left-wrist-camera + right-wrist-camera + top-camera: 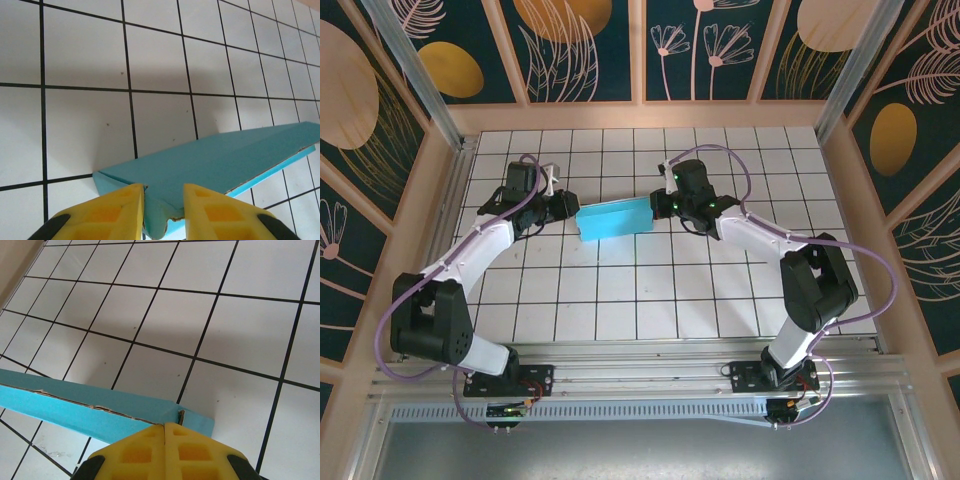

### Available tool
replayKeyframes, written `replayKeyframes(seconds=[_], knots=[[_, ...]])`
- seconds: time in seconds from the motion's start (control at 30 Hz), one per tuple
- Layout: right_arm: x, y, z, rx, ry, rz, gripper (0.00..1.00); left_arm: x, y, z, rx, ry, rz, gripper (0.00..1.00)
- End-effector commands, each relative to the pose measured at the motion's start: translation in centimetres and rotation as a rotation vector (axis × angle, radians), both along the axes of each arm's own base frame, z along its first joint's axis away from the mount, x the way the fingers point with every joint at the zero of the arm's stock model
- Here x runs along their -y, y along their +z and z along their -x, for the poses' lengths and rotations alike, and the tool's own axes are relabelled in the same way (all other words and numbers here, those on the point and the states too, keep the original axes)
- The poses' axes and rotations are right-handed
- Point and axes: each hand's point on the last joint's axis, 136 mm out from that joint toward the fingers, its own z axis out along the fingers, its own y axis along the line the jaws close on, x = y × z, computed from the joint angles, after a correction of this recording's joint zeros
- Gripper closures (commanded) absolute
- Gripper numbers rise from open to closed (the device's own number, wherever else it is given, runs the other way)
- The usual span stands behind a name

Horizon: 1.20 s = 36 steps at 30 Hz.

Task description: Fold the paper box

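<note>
Right gripper (pixel 165 426) has jaws closed on one corner of the box (pixel 613 219). Left gripper (pixel 164 192) has jaws slightly apart around the other end; whether they grip is unclear. Box is between them, over the table (pixel 620 300).

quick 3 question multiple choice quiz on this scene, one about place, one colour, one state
1. Where does the paper box lie?
a) beside the left arm's base
b) between the left gripper and the right gripper
c) against the back wall

2. Which colour does the paper box show on top?
a) light blue
b) red
c) black

3. How does the right gripper stand?
a) wide open
b) shut
c) clamped on a cup

Answers:
1 b: in the top view, each gripper sits at one end of the box.
2 a: every view shows it blue.
3 b: in the right wrist view, its yellow fingers meet with no gap.
</note>
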Motion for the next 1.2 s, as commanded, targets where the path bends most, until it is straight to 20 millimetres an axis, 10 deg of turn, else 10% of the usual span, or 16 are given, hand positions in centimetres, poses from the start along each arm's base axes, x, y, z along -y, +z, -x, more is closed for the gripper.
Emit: replayKeyframes(seconds=[0.0,0.3,0.63,1.17], knots=[[0.2,-0.2,-0.7,0.016,-0.013,0.020,0.99,-0.5,-1.1,1.7,-0.064,-0.036,-0.048,0.75],[0.2,-0.5,-0.7,0.009,-0.010,0.022,1.00,0.3,0.3,1.9,-0.002,-0.083,-0.012,0.60],[0.0,-0.6,-0.6,0.004,-0.006,0.021,1.00,0.9,2.4,1.9,0.082,-0.105,0.034,0.70],[-0.1,-0.8,-0.7,-0.001,-0.003,0.021,1.00,0.7,-0.3,3.4,-0.033,-0.063,0.051,0.76]])
